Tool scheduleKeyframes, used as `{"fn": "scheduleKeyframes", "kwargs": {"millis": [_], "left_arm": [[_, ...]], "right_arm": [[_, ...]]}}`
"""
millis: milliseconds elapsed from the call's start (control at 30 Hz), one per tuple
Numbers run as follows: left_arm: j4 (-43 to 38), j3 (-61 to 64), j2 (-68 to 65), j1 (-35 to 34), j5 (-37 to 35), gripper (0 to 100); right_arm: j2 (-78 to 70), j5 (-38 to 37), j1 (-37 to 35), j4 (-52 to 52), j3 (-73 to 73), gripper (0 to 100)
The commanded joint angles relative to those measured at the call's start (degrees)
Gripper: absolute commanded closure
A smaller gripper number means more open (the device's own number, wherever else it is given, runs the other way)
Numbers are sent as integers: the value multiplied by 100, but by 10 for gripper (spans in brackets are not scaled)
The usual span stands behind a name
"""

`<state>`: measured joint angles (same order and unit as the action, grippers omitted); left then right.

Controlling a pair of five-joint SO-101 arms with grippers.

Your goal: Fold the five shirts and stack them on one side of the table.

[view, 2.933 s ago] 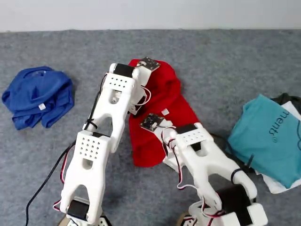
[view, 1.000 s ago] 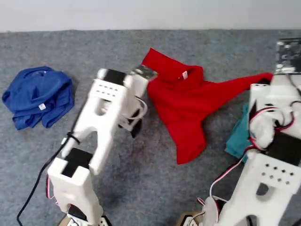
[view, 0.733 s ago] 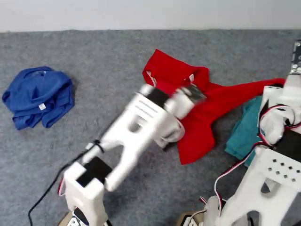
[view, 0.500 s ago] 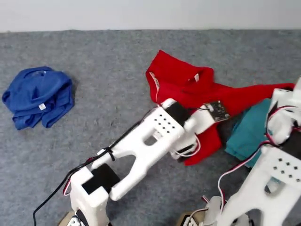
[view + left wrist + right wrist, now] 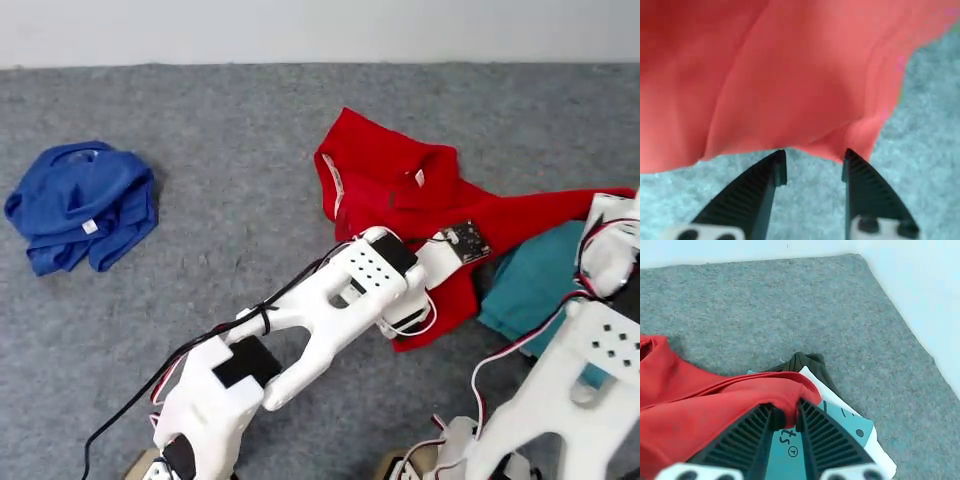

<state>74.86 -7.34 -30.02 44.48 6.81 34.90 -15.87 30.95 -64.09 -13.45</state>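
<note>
Red shirt, soft and creased, mid-table on grey felt surface, one corner stretched over folded teal shirt; right gripper pinched on that corner; left gripper, arm outstretched aslant, jaws apart at red hem; blue shirt crumpled, well apart.

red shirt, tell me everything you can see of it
The red fabric shirt is soft, creased cloth with a small white label at its collar. It lies bunched, not folded, on the grey felt-like table, right of the middle. One part stretches sideways over the teal shirt, and its tip is pinched in the right gripper. The left gripper sits open at the shirt's near hem, just above the table.
</note>
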Motion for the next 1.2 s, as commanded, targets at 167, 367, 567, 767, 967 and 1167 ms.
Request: {"fn": "scheduleKeyframes", "kwargs": {"millis": [167,367,567,767,967,1167], "left_arm": [[79,-75,18,193,-132,808],[202,-189,-35,624,-114,808],[185,-119,-44,624,-105,808],[-141,-75,-88,457,-105,808],[0,-259,-607,404,-114,812],[123,-470,-730,396,-105,817]], "right_arm": [[4,53,57,4,44,988],[4,53,57,-4,44,988],[4,53,57,-4,44,988],[31,53,31,-198,44,988],[66,53,48,-198,44,988],[66,53,48,-198,44,988]]}}
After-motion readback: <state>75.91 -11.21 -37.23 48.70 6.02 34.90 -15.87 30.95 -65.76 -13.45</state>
